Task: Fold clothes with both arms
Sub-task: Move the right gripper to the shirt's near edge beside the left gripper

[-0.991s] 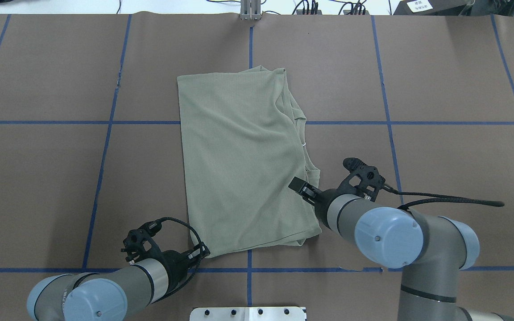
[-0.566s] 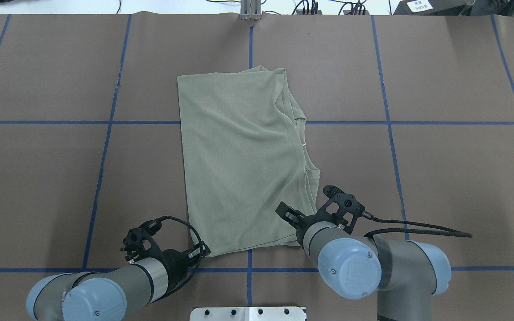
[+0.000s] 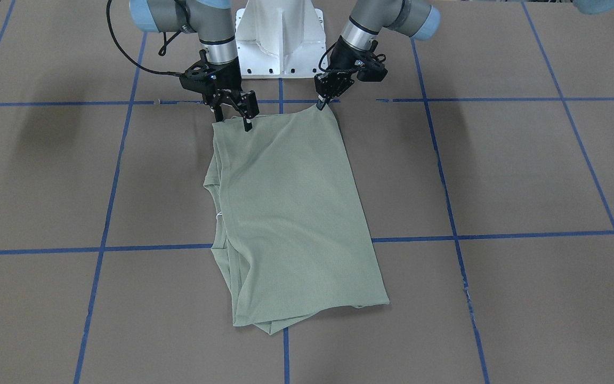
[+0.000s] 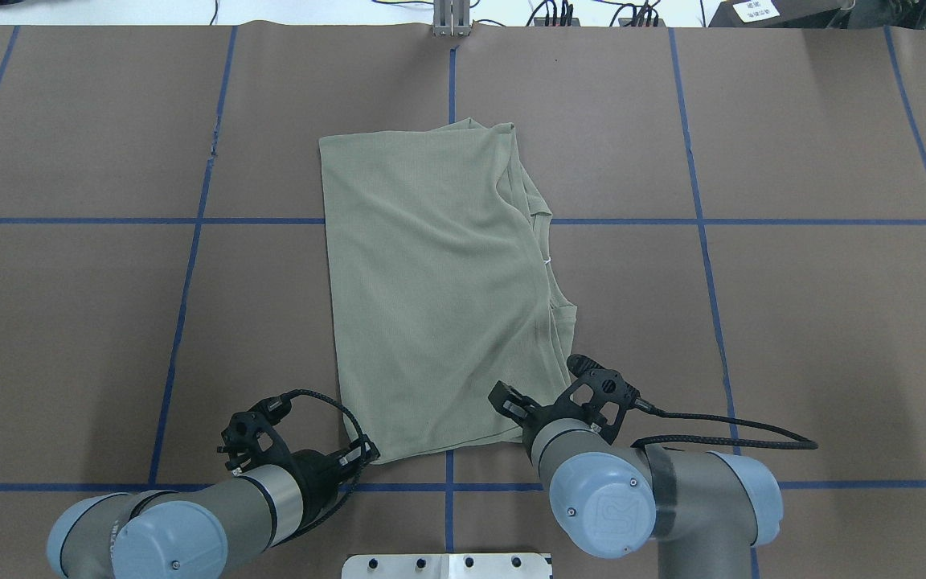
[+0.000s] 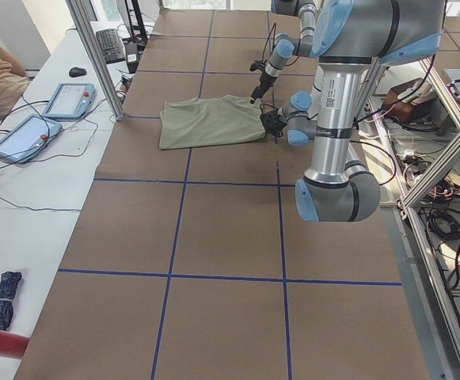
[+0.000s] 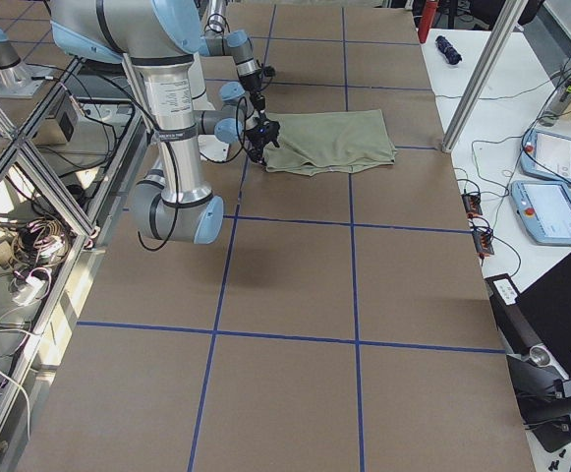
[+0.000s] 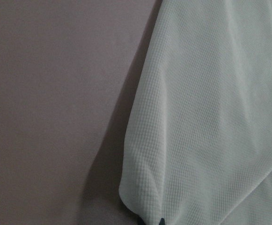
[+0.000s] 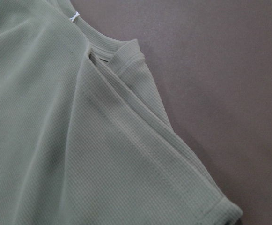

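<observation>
The pale sage-green shirt (image 4: pixel 431 289) lies folded into a long rectangle in the middle of the table, also in the front view (image 3: pixel 285 213). Its ribbed collar (image 4: pixel 547 241) pokes out on its right side, with a white tag (image 8: pixel 75 18). My left gripper (image 4: pixel 366 454) is shut on the shirt's near-left corner, which rises to a small peak (image 3: pixel 320 104). My right gripper (image 3: pixel 232 120) is open, its fingers spread over the near-right corner (image 8: pixel 229 213), and holds nothing.
The table has a brown cover (image 4: pixel 792 322) with blue tape lines. The white pedestal base (image 3: pixel 280 37) stands just behind both grippers. A side desk with tablets (image 5: pixel 67 99) and an operator lies beyond the table's far edge.
My right arm has drawn back toward the robot along the shirt's right side, from beside the collar to the near-right corner. The left arm and the shirt have not moved.
</observation>
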Robot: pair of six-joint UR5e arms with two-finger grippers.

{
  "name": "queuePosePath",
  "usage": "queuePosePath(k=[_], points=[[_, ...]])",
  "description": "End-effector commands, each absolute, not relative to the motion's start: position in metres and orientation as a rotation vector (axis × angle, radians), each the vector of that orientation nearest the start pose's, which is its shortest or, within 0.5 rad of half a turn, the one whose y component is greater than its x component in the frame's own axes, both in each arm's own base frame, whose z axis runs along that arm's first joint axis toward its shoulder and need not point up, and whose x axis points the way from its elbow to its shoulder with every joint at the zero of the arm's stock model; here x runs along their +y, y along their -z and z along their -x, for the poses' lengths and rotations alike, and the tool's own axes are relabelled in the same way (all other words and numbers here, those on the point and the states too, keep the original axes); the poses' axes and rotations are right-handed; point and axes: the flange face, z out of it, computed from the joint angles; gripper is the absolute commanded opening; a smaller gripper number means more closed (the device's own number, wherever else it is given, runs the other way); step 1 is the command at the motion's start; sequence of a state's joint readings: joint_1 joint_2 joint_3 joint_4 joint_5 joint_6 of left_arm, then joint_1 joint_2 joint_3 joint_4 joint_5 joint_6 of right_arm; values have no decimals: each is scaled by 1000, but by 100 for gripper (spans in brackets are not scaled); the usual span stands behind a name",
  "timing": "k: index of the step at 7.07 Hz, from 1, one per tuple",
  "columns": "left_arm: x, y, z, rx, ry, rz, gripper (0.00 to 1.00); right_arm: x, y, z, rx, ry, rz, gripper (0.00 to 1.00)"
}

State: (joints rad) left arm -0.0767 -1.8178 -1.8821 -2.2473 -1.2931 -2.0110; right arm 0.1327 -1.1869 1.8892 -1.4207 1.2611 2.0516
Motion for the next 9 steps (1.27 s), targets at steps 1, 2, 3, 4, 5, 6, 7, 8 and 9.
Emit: queuePosePath(k=[1, 2, 3, 4, 5, 6, 7, 8, 9], points=[[-203, -304, -546, 1272, 618, -16, 0, -241, -293, 578, -894, -711, -154, 96], [-203, -304, -546, 1272, 618, -16, 0, -241, -295, 579, -891, -714, -162, 96], [-203, -304, -546, 1272, 618, -16, 0, -241, -296, 580, -889, -713, -162, 96], [-203, -304, -546, 1272, 618, -16, 0, -241, -298, 581, -885, -713, -165, 93], [-203, -304, -546, 1272, 618, -16, 0, -241, -299, 582, -883, -715, -171, 91], [-202, -304, -546, 1272, 617, -15, 0, -240, -300, 582, -881, -712, -170, 90], [-203, -304, -546, 1272, 618, -16, 0, -240, -299, 582, -883, -713, -171, 85], [-203, -304, -546, 1272, 618, -16, 0, -240, -298, 583, -886, -724, -166, 68], [-203, -304, -546, 1272, 619, -15, 0, -240, -297, 582, -890, -741, -158, 46]])
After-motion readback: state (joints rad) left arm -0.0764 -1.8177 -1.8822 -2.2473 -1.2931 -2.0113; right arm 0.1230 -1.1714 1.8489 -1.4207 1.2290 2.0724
